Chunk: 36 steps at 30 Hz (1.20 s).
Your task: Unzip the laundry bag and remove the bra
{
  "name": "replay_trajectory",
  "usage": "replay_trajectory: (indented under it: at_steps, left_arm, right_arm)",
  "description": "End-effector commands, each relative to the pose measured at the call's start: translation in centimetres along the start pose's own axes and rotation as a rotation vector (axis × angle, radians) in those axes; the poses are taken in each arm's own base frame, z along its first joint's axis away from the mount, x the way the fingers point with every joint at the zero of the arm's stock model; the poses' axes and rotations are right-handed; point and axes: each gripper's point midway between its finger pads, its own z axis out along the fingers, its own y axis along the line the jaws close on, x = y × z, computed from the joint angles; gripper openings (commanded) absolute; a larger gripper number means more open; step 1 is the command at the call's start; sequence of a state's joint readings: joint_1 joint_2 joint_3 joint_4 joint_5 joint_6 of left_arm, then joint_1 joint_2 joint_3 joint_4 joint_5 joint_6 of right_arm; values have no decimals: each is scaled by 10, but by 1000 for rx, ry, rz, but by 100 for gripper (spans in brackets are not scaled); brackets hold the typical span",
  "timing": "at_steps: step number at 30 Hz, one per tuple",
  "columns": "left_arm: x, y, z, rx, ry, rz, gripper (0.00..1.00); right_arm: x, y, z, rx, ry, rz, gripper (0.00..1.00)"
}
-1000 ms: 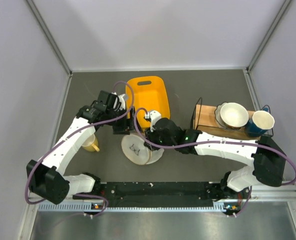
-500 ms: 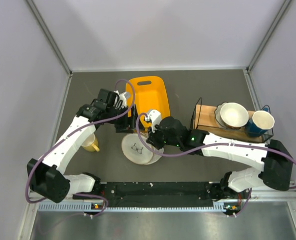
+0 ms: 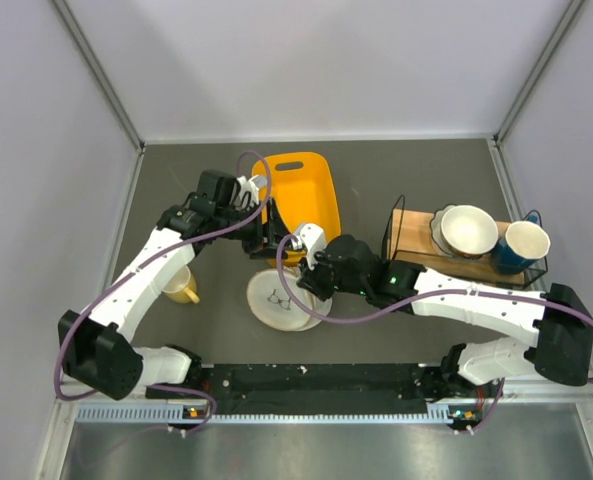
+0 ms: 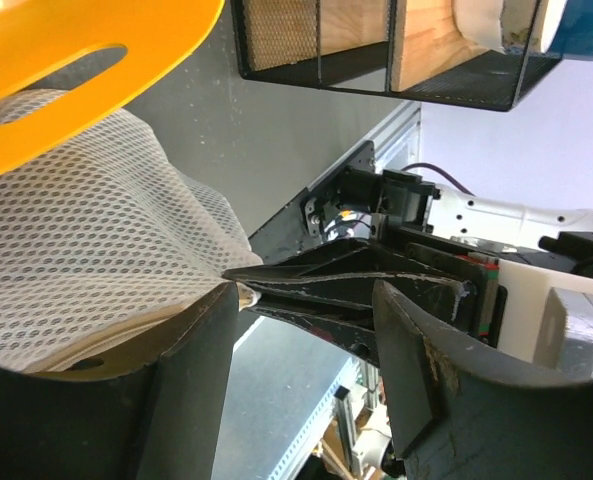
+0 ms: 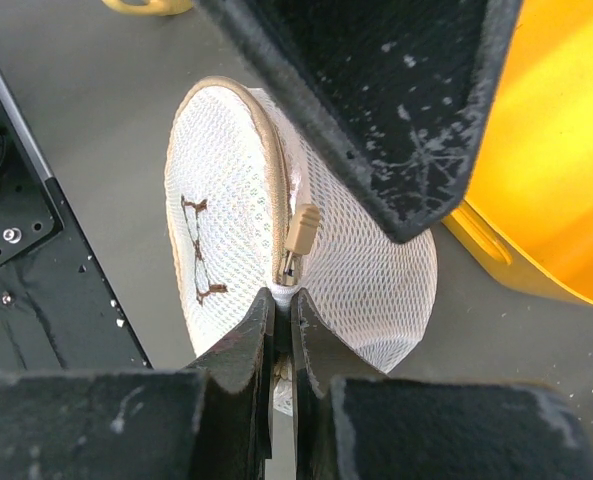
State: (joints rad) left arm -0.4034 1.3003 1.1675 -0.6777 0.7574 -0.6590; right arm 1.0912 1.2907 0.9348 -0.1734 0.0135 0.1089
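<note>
The white mesh laundry bag (image 3: pixel 281 300) stands on its edge on the grey table, its flat face with the black line drawing turned toward the near side. In the right wrist view the bag (image 5: pixel 221 200) shows its tan zip rim and the tan zip pull (image 5: pixel 302 228). My right gripper (image 5: pixel 282 300) is shut on the bag's rim just below the pull; it also shows in the top view (image 3: pixel 311 285). My left gripper (image 3: pixel 261 242) is open behind the bag, one finger (image 4: pixel 126 400) against the mesh (image 4: pixel 76 230). No bra shows.
A yellow tub (image 3: pixel 298 195) lies right behind the bag. A yellow cup (image 3: pixel 181 288) stands to the left. A wire rack (image 3: pixel 416 245) at the right holds a white bowl (image 3: pixel 468 230) and a blue cup (image 3: pixel 524 247). Grey walls enclose the table.
My right arm has lifted a little and the bag has shifted slightly right with it. My left gripper has moved a little to the right and away.
</note>
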Motion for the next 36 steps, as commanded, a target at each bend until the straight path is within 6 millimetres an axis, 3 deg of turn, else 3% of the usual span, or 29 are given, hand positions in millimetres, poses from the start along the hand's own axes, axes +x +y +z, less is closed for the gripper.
replay_trajectory:
  at_steps: [1,11,20,30,36]
  left_arm:
    - [0,-26,-6,111,-25,-10,62]
    - [24,-1,12,142,59,-121,62]
    - [22,11,21,114,59,-135,56]
    - [24,37,25,-38,53,-113,54]
    - [24,34,23,-35,54,-98,45]
  right_arm:
    - [-16,6,-5,-22,-57,-30,0]
    - [-17,5,2,-17,-48,-59,0]
    - [-21,5,3,-18,-54,-59,0]
    - [-21,3,2,-4,-55,-64,0]
    - [-21,2,3,0,-52,-63,0]
